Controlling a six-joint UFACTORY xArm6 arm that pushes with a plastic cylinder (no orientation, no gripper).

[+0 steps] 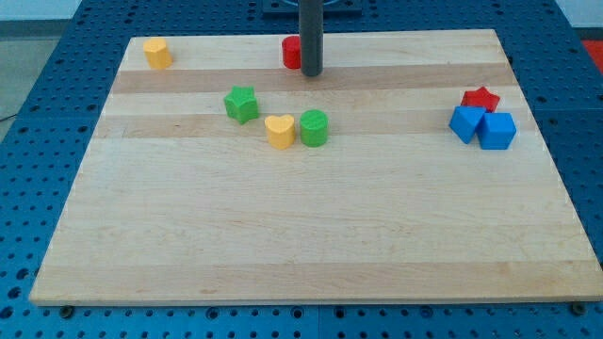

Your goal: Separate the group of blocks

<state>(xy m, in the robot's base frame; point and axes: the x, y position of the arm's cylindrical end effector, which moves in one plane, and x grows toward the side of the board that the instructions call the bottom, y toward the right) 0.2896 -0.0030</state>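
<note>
My tip (312, 72) stands near the board's top edge, just right of a red block (292, 53) that the rod partly hides. At the view's right, a red star (481, 98) touches two blue blocks, one (465, 123) on the left and a blue cube (497, 131) on the right; they form a tight group. Near the middle, a yellow heart (279, 131) touches a green cylinder (314, 127). A green star (242, 104) lies a little up and left of them. The tip is far left of the right-hand group.
A yellow block (157, 53) sits alone at the board's top left corner. The wooden board (301, 235) lies on a blue perforated table. The rod's mount shows at the view's top centre.
</note>
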